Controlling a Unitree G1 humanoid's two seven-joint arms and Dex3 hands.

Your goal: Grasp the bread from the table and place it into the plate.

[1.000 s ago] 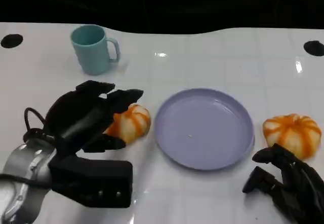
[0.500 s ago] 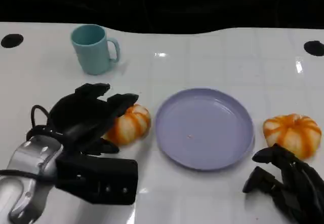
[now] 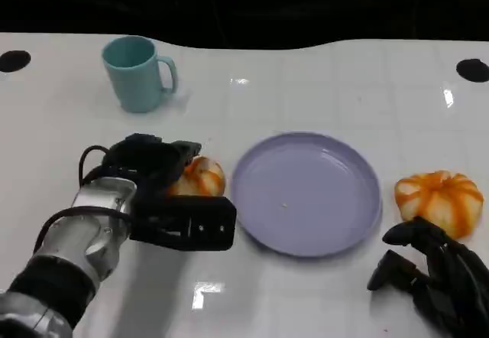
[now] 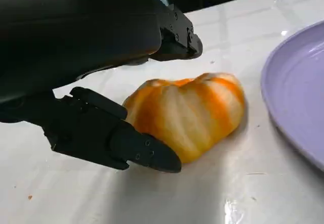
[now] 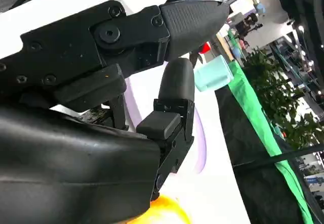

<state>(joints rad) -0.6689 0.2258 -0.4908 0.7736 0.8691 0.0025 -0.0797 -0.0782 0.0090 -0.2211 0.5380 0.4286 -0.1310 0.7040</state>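
A striped orange bread roll [image 3: 200,177] lies on the white table just left of the lilac plate [image 3: 306,193]. My left hand [image 3: 149,171] reaches over it from the left and hides its near side. In the left wrist view the bread roll [image 4: 190,112] sits between the fingers [image 4: 172,34] above and the thumb [image 4: 126,143] below. The thumb tip lies against it and the upper fingers stand off it. The plate's rim [image 4: 298,92] is close beside it. My right hand [image 3: 432,277] rests near the front right edge, fingers apart, holding nothing.
A second orange bread roll [image 3: 439,200] lies right of the plate, just beyond my right hand. A teal mug [image 3: 137,74] stands at the back left. Black round holes [image 3: 471,69] mark the table's far corners.
My left hand has moved forward and turned, with its fingers now straddling the bread roll. The roll and my right hand have stayed put.
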